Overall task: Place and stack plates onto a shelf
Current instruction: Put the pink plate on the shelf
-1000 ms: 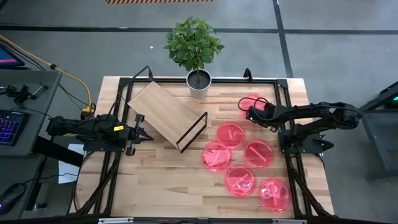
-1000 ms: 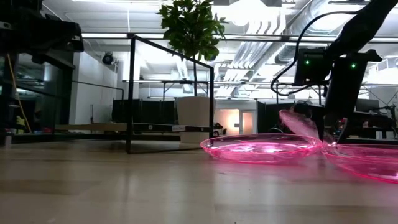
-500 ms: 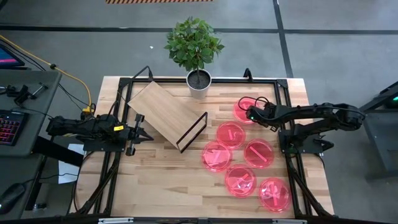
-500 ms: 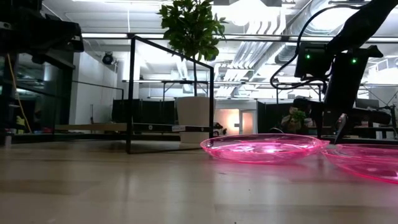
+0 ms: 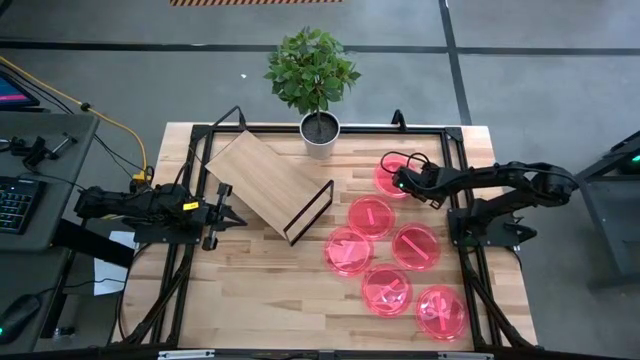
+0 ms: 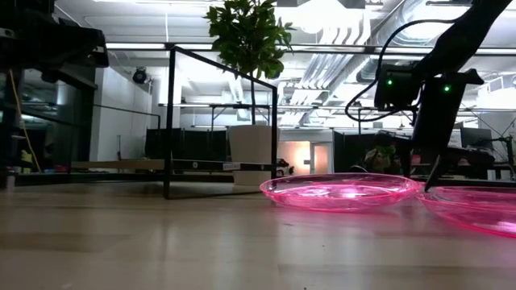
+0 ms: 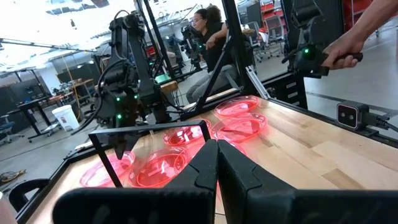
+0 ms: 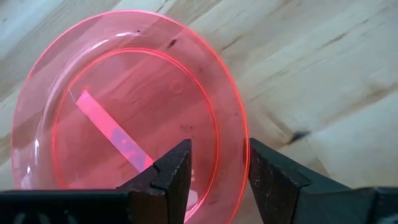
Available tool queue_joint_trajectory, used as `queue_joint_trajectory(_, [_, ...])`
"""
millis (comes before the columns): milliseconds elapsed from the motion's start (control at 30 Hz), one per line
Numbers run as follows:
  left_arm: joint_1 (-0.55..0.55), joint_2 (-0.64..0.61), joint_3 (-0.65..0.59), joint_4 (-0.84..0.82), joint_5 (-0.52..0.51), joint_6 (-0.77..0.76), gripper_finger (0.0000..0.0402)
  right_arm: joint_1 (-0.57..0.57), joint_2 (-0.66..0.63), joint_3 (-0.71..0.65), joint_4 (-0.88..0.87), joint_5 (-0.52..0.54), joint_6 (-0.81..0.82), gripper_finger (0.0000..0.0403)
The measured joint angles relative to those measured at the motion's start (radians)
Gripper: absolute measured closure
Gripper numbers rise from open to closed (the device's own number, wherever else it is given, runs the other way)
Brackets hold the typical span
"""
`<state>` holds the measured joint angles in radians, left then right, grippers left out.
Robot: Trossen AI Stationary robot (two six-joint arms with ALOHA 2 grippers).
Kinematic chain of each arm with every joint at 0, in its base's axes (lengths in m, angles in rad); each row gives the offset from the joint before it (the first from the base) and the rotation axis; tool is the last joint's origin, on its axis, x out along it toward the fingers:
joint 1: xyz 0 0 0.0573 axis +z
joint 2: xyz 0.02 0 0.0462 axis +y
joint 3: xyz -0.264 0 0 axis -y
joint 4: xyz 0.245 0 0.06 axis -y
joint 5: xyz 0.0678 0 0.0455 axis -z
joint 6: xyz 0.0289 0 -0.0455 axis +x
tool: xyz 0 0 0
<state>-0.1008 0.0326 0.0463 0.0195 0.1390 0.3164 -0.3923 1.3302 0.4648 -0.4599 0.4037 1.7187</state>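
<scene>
The plate (image 5: pixel 390 177) the right arm is working on lies flat on the counter (image 5: pixel 260 280) at the far right, near the potted plant (image 5: pixel 314 82) and apart from the five other plates (image 5: pixel 395 255) that sit in a loose cluster closer to the near right corner. The right tool (image 5: pixel 397 181) is down over that far plate's right-hand rim. In the right wrist view its two fingers (image 8: pixel 168 171) stand a narrow gap apart and straddle the rim (image 8: pixel 239 155), one finger inside the dish and one outside, not yet closed on it as far as I can see. The plate's body spreads away from the tool toward the shelf, so the grip comes from the plate's outer edge.

The shelf (image 5: pixel 262 180) stands left of centre, its plywood board running diagonally from far left to near right, with the black wire leg (image 5: pixel 310 212) at the end nearest the plates. From the far plate the shelf lies to the left, with bare counter between them; I judge the carry will run that way, with the plate lifted above the board's height first.

The right arm is plainly the nearer one to every plate. The left tool (image 5: pixel 228 213) waits at the left side just beside the shelf's near edge, fingers pressed together and empty, as the left wrist view shows.
</scene>
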Motion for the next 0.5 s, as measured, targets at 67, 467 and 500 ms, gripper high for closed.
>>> queue_joint_trajectory(67, [0.000, 0.000, 0.000, 0.000, 0.000, 0.000, 0.0402, 0.000, 0.015, 0.001, 0.004, 0.004, 0.000, 0.0259])
queue_joint_trajectory(467, [0.000, 0.000, 0.000, 0.000, 0.000, 0.000, 0.0401, -0.001, -0.055, -0.005, 0.008, 0.045, -0.088, 0.0392])
queue_joint_trajectory(500, [0.000, 0.000, 0.000, 0.000, 0.000, 0.000, 0.0401, -0.001, -0.071, -0.005, 0.005, 0.051, -0.105, 0.0393])
